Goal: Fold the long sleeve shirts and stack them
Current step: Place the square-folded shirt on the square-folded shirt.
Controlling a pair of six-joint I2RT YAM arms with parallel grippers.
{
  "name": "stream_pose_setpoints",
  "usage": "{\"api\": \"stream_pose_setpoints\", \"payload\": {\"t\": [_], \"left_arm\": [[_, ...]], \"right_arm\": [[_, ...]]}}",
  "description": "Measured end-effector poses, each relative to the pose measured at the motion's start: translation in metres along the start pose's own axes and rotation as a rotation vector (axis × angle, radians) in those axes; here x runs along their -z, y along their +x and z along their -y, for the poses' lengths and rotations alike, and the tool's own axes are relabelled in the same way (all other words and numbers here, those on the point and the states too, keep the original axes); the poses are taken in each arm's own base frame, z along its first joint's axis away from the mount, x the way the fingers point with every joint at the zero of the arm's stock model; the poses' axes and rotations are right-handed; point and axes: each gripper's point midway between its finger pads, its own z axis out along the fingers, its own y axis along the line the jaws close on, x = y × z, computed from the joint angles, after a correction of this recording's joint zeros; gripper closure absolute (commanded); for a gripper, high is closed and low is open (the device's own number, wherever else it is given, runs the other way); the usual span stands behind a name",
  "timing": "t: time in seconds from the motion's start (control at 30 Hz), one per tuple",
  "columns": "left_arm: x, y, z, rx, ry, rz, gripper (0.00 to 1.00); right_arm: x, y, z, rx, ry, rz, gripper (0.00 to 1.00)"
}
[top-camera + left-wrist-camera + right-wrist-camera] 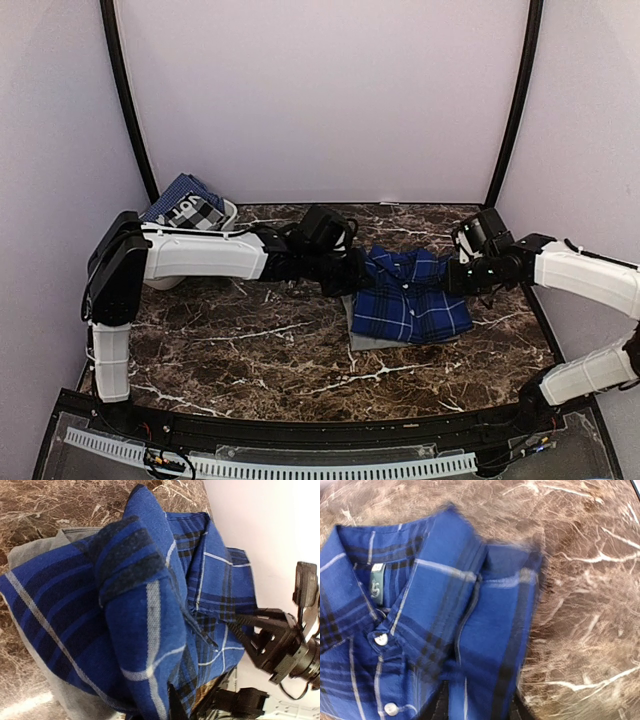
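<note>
The left arm [205, 255] stretches rightward, low and level, with the left gripper [347, 272] closed tight. The right arm [590, 275] folds at the elbow and reaches leftward, with the right gripper [456, 276] showing jaws slightly parted.

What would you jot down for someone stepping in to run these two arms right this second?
Left gripper: shut, pinching a bunched fold at the left edge of the blue plaid shirt.
Right gripper: jaws apart at the shirt's right edge near the collar; that view is blurred.
Shirts: the plaid one lies buttons up on the grey shirt mid-table; the grey is mostly hidden.
Done: the plaid looks folded and stacked.
Left: probably release the left grip, back both arms off, and flatten the raised fold.
</note>
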Motion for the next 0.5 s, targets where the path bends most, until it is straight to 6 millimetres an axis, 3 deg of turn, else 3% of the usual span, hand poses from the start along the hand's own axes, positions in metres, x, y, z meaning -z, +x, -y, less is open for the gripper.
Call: {"api": "stream_pose_setpoints", "payload": {"t": [0.03,0.07,0.3,0.5], "left_arm": [[-0.001,0.002,-0.004,0.003,-0.010,-0.002,0.65],[-0.004,0.006,-0.012,0.008,-0.027,-0.010,0.62],[-0.028,0.032,-0.068,0.015,-0.150,-0.067,0.39],[-0.024,0.028,-0.075,-0.018,-0.187,-0.046,0.24]], "right_arm": [[-0.003,0.002,0.004,-0.004,0.011,-0.009,0.49],[-0.006,0.004,0.008,-0.006,0.024,-0.017,0.41],[-0.004,-0.001,0.020,-0.011,0.069,-0.008,0.27],[0.012,-0.020,-0.001,-0.013,-0.029,0.042,0.23]]}}
